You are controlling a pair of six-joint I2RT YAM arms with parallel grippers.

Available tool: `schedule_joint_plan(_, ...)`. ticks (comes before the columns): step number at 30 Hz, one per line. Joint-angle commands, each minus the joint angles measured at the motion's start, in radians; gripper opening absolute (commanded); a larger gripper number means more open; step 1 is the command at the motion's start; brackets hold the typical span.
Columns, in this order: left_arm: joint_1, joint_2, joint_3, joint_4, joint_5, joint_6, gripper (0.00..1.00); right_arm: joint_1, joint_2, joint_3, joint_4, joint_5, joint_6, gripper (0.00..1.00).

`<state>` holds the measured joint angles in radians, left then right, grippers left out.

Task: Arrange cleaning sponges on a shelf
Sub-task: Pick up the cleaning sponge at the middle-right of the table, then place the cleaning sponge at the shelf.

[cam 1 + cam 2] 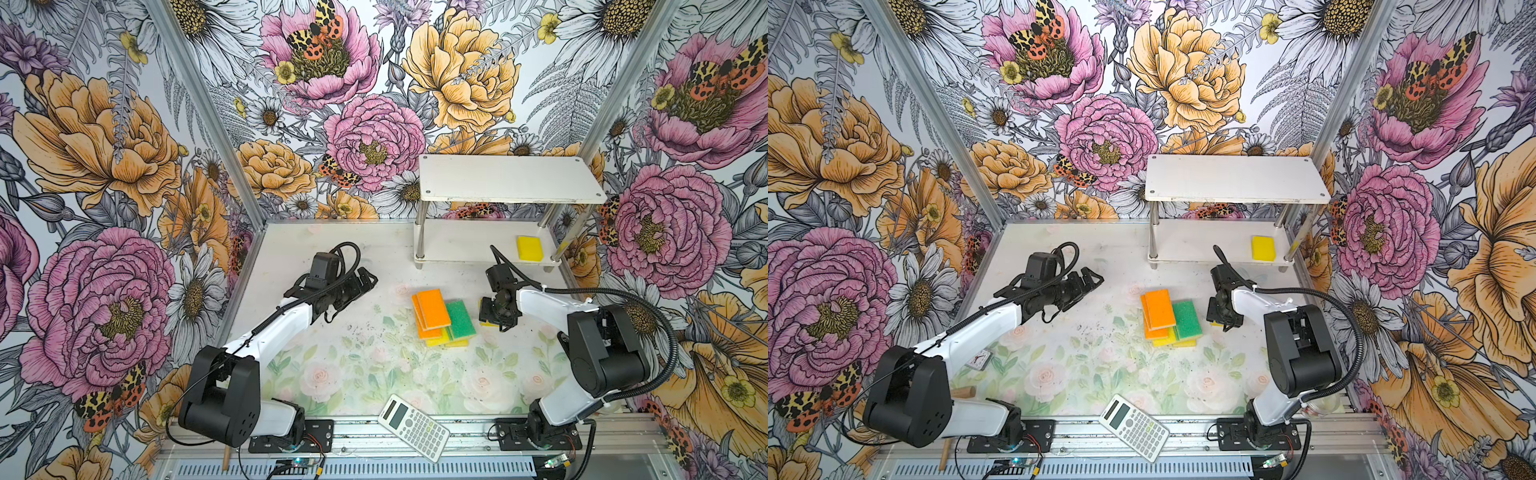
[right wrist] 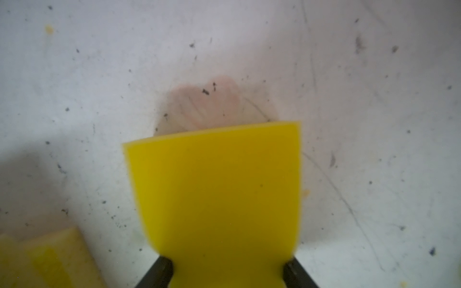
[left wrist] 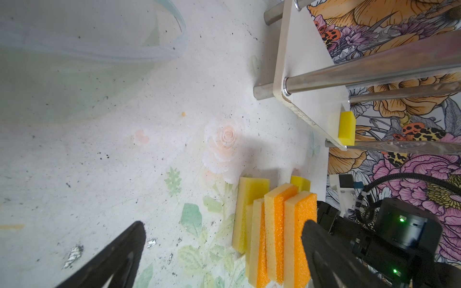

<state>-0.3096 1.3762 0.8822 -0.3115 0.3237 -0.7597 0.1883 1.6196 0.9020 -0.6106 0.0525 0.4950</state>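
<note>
Nearer than the sponge pile (image 1: 433, 308) lies a calculator (image 1: 413, 428). Just right of the pile the right gripper (image 2: 228, 270) pinches a yellow sponge (image 2: 214, 189) — mostly hidden beneath the wrist in both top views. Left of the pile the left gripper (image 1: 369, 277) gapes wide, holding nothing. Beyond the pile, the shelf (image 1: 511, 178) carries a lone sponge (image 1: 530, 248) on its lower board.

You can see a white calculator (image 1: 413, 428) at 6 o'clock. It lies crooked, half on the table (image 1: 361, 374) and half on the metal rail (image 1: 469, 434). The table has pale roses and small black specks. Big flower walls (image 1: 104, 145) stand at 9, 12 and 3 o'clock.
</note>
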Motion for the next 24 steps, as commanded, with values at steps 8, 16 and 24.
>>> schedule_joint_plan(8,0.009,-0.022,-0.004,-0.003,0.016,0.008,0.99,-0.03,-0.104,0.083,0.002,0.038,-0.1,0.51)
schedule_joint_plan(16,0.007,-0.019,-0.005,-0.001,0.014,0.013,0.99,-0.102,-0.098,0.223,0.015,0.044,-0.187,0.51)
schedule_joint_plan(24,0.01,-0.013,-0.003,0.017,0.016,0.02,0.99,-0.165,-0.007,0.352,0.089,0.046,-0.268,0.51)
